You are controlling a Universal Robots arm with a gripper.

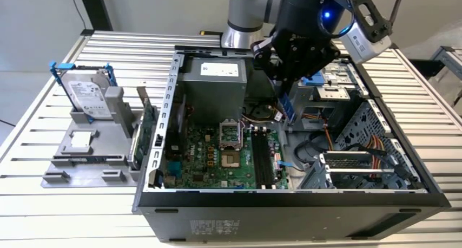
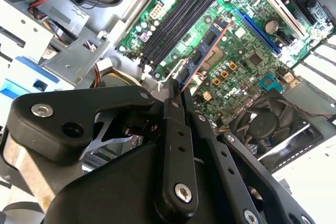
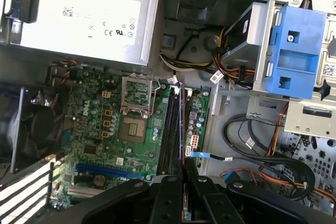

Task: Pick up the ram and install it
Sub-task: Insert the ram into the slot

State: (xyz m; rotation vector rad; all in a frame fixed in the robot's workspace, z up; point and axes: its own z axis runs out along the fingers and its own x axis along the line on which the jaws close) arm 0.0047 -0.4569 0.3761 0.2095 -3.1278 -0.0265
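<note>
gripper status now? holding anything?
Gripper: shut on the ram, held above the motherboard, not seated.

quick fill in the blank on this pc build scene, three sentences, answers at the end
1. The gripper is shut on the ____.
2. The ram hangs above the green ____, not yet seated in the black memory slots.
3. The hard drive in blue rails stands ____ the computer case, at the exterior view's left.

Missing words: ram; motherboard; outside
</note>
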